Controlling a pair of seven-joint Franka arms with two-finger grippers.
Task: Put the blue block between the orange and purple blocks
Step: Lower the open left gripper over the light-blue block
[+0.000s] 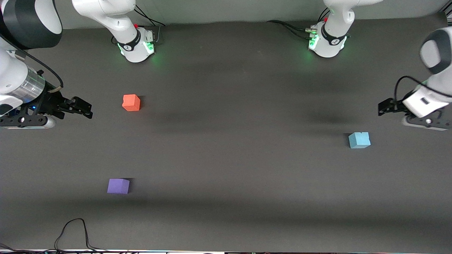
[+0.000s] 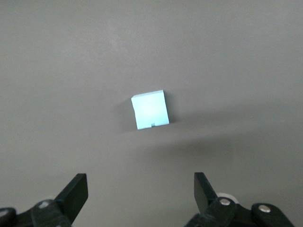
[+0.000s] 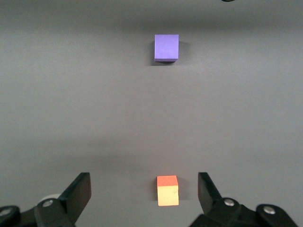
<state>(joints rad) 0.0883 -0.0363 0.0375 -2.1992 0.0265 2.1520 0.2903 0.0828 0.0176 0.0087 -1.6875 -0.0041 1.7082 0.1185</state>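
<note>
Toward the left arm's end of the table, the left gripper, jaws apart, hovers near the blue block, which it must next descend on and grasp.

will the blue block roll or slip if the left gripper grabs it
The blue block looks flat-faced and sits flat on the table, so it will probably slide, not roll. Its matte surface suggests decent grip. The left gripper, open, looks wide enough to straddle it.

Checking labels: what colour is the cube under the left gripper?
Light sky blue, clearest in the left wrist view.
</note>
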